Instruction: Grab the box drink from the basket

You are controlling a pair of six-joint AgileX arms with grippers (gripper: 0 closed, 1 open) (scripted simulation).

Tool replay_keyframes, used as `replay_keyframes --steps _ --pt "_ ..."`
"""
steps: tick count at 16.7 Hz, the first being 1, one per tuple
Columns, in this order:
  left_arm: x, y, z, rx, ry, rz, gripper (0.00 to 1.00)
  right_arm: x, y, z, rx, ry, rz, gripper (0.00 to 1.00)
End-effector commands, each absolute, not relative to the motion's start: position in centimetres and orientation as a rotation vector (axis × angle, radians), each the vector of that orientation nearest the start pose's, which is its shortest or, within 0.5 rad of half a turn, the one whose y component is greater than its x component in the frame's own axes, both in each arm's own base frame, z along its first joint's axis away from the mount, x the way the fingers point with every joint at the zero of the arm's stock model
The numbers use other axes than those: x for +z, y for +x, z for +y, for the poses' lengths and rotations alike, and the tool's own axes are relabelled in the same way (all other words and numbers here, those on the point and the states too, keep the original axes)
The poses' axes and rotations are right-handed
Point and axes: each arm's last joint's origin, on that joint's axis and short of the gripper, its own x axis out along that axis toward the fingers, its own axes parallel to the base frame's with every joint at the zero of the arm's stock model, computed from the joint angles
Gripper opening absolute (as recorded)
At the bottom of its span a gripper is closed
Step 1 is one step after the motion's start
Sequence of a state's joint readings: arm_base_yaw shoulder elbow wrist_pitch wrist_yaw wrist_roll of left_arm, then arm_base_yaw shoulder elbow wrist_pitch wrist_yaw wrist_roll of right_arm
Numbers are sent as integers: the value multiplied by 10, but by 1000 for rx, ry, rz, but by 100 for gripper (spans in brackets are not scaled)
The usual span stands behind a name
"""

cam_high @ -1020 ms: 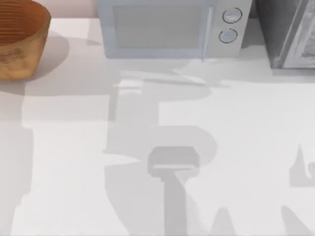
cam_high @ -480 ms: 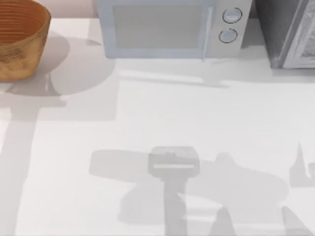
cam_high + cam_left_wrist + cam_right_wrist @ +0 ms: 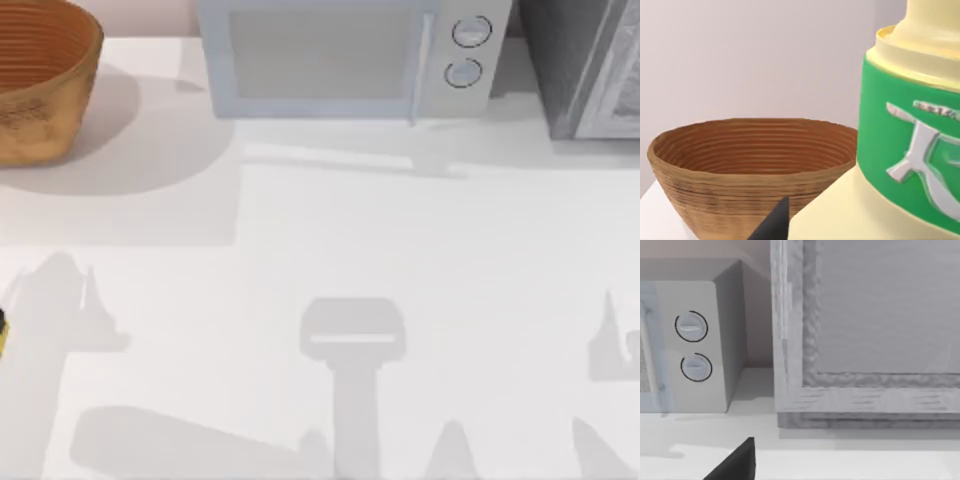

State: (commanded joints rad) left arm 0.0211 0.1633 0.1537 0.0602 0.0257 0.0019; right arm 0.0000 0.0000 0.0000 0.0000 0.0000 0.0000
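Because the box drink is a small carton with a pale yellow body and a green printed band, treat it as light, with thin walls that dent under excess force and smooth faces that can slip. Take hold across two opposite flat sides, at mid-height, below the stepped top. The carton is out of the basket. From above, a yellow edge of it shows at the left edge of the counter, well apart from the basket in the back-left corner. In the left wrist view the carton stands upright directly before the camera, with one black finger of the left pincer just beside its base. The pincer is judged to be pinching the carton, though the contact faces are hidden. The left arm holds it off the counter's left edge, facing the basket. The right pincer is parked near the microwave; whether it is spread or pressed together cannot be told.
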Motion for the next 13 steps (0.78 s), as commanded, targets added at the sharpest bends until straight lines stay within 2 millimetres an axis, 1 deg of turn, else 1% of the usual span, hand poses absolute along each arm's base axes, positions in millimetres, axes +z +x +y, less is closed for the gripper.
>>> replay_keyframes --steps 2,3,5,11,13 --pt "179 106 0 -2 0 -24 0 160 106 -1 0 0 0 100" --pt "170 106 -1 -1 0 -12 0 160 106 -1 0 0 0 100" --pt "160 106 -1 0 0 0 0 160 106 -1 0 0 0 100" --pt "160 106 -1 3 2 3 0 160 106 -1 0 0 0 100" --pt "163 108 -1 19 3 -2 0 160 106 -1 0 0 0 100"
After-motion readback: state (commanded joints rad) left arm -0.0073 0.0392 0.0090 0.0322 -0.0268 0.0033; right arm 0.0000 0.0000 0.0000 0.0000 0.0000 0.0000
